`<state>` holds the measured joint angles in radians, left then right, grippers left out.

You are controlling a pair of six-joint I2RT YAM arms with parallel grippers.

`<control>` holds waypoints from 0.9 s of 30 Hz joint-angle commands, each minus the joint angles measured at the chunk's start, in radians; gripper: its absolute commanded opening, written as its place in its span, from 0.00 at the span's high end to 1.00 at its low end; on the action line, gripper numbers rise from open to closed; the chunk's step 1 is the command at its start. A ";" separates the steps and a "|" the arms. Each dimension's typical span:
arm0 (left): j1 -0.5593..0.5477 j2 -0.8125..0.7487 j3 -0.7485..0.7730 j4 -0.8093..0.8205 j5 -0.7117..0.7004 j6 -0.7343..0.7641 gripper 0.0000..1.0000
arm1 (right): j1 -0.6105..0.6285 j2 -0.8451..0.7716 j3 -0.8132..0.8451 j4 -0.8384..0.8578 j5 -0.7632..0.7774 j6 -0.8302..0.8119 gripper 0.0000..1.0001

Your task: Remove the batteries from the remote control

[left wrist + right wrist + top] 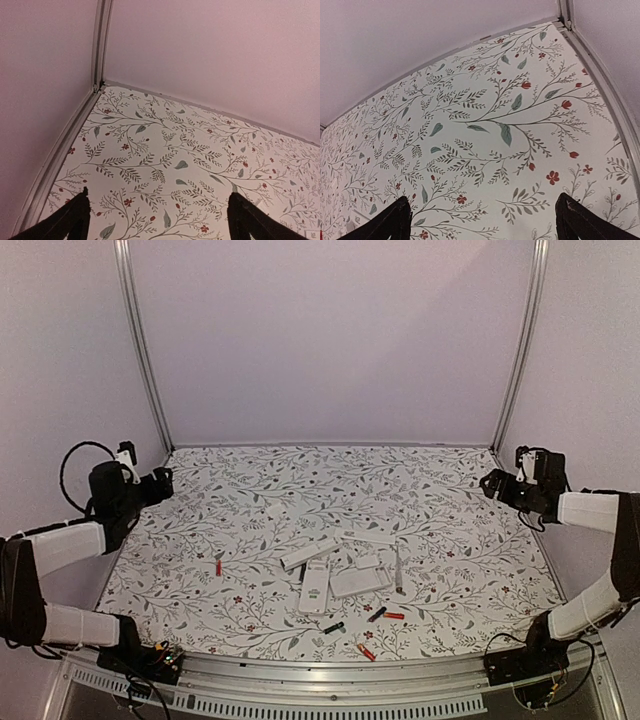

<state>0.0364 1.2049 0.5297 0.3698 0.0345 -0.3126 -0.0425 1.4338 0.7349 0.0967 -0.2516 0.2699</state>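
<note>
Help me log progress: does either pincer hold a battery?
No: the left pincer and right pincer hang empty at the sides, far from the batteries lying near the remotes.

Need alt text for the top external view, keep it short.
Several white plastic remotes lie clustered mid-table on a floral-print tabletop, with small slim red and black batteries scattered loose around them. Both arms sit at the table's sides, left gripper and right gripper open and empty.
</note>
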 commanded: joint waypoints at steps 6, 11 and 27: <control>0.014 -0.149 -0.265 0.332 -0.116 0.164 0.02 | -0.135 -0.272 -0.307 0.429 0.053 -0.055 0.01; 0.014 -0.126 -0.351 0.468 -0.118 0.180 0.02 | -0.135 -0.291 -0.533 0.822 0.142 -0.083 0.01; 0.007 -0.007 -0.340 0.533 -0.095 0.204 0.01 | -0.135 -0.187 -0.563 0.951 0.218 -0.116 0.01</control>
<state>0.0463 1.1999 0.1806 0.8799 -0.0551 -0.1192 -0.1772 1.2427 0.1574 1.0210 -0.0589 0.1608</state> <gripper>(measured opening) 0.995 0.989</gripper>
